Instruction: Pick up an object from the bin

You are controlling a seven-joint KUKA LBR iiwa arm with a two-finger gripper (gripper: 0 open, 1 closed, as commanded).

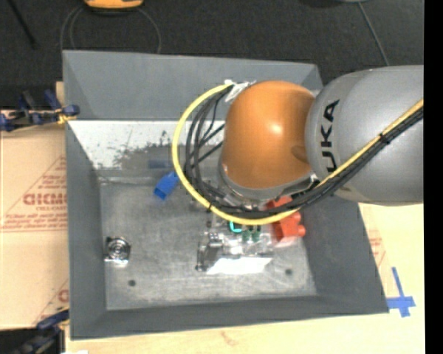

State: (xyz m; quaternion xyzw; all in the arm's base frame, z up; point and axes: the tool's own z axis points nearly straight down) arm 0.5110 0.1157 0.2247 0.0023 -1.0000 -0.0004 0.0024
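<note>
My hand [207, 251] sits low at the left end of a white flat piece [240, 265] on the near-right floor of the bin [85, 220], with a green bit [245, 231] and a red block [289, 227] just beside it (released or clenched, I cannot tell), so I judge I should centre on the white piece alone and lift straight up.

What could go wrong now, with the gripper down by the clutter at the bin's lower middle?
1. The gripper sits low beside a pale, flat transparent packet lying flush on the floor of the grey metal bin; such a thin thing may slip out.
2. A red-orange block and a small green piece crowd close by, so either might be nudged or caught along.
</note>
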